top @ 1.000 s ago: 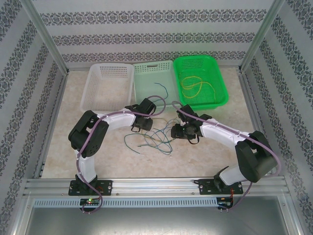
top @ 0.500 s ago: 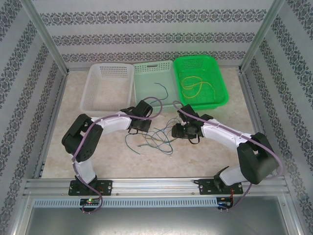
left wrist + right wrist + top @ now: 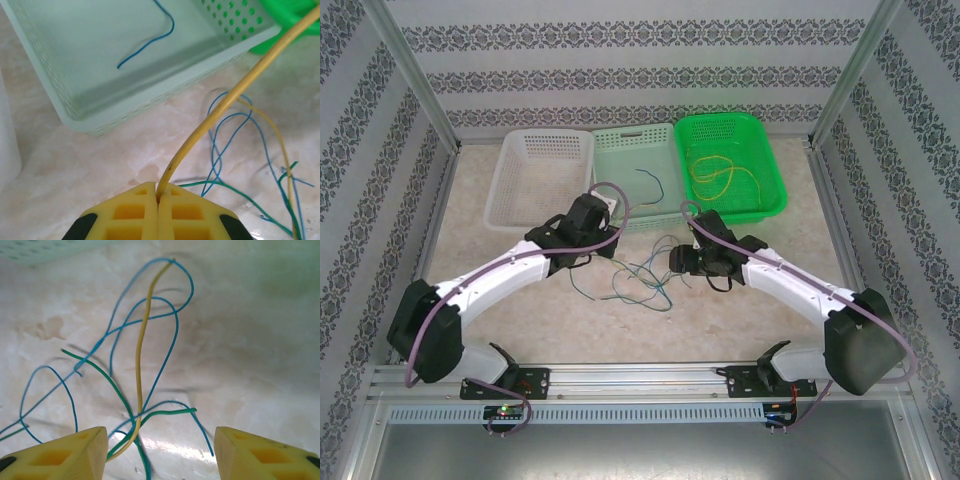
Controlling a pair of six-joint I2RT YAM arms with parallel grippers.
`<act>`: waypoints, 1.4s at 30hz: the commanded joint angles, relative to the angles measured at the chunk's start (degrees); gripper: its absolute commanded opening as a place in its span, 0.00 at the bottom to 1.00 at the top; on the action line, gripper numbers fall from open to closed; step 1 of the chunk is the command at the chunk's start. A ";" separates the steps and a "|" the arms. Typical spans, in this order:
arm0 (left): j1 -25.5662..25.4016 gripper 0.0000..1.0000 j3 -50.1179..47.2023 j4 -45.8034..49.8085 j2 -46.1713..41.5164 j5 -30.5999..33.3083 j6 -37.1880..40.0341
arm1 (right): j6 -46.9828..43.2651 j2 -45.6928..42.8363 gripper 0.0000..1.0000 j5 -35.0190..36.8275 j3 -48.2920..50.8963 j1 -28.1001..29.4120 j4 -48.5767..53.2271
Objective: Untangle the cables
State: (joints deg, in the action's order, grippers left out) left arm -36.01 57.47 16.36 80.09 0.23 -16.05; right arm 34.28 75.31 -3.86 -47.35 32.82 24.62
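Note:
A loose tangle of blue, dark green and yellow cables (image 3: 642, 281) lies on the table between the two arms. My left gripper (image 3: 603, 245) (image 3: 158, 192) is shut on the end of a yellow cable (image 3: 225, 102), which rises up and to the right over the tangle. My right gripper (image 3: 675, 262) (image 3: 160, 440) hangs open just above the tangle. Between its fingers (image 3: 75, 450) lie a yellow cable (image 3: 141, 350), blue cables (image 3: 170, 350) and a green cable (image 3: 100, 372), none of them gripped.
Three baskets stand in a row at the back: a white basket (image 3: 542, 175), a pale green basket (image 3: 620, 165) (image 3: 150, 107) holding a blue cable (image 3: 650, 181) (image 3: 150, 40), and a bright green basket (image 3: 775, 190) holding yellow cable (image 3: 715, 176).
My left gripper has shut on the yellow cable while its arm stretched out, elbow swinging down and left. My right gripper has opened wider over the tangle.

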 commanded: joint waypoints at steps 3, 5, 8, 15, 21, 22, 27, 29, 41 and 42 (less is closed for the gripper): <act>-0.65 0.02 -3.60 -6.76 -4.67 -0.87 0.97 | -0.09 -1.94 0.65 -0.38 0.50 1.45 -6.59; -0.65 0.01 -4.60 -8.31 -5.71 -1.02 0.47 | -1.66 -1.23 0.67 -0.36 -0.39 2.47 -5.72; -0.71 0.01 -5.65 -9.63 -7.11 -0.71 0.32 | -1.61 -0.05 0.67 -0.58 -0.86 2.60 -3.39; -0.77 0.03 -7.60 -12.34 -10.23 -0.35 1.60 | 1.70 1.87 0.59 -1.24 0.60 2.60 -3.39; -0.88 0.03 -8.42 -13.51 -11.92 -0.46 2.21 | 3.10 4.65 0.55 -2.69 1.19 2.49 -5.50; -0.84 0.04 -8.76 -13.97 -12.13 -0.64 2.28 | 3.47 5.20 0.55 -2.82 0.91 2.47 -6.31; -0.90 0.04 -11.03 -16.90 -14.48 -0.38 1.91 | 5.18 7.72 0.39 -2.24 0.26 2.51 -8.13; -0.95 0.03 -12.14 -17.74 -15.89 1.35 1.00 | 6.69 7.79 0.24 -0.84 0.78 2.47 -8.09; -0.42 0.04 -20.79 -31.15 -23.50 12.15 -14.89 | 29.54 0.12 0.00 1.77 17.04 1.95 -28.01; -0.40 0.03 -21.11 -32.29 -23.34 12.16 -16.16 | 31.25 -0.21 0.00 2.08 17.80 1.99 -28.98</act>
State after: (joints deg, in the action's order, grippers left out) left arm -36.34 36.82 -6.81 57.54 8.51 -25.34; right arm 57.67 76.23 -4.64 -32.08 35.03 0.47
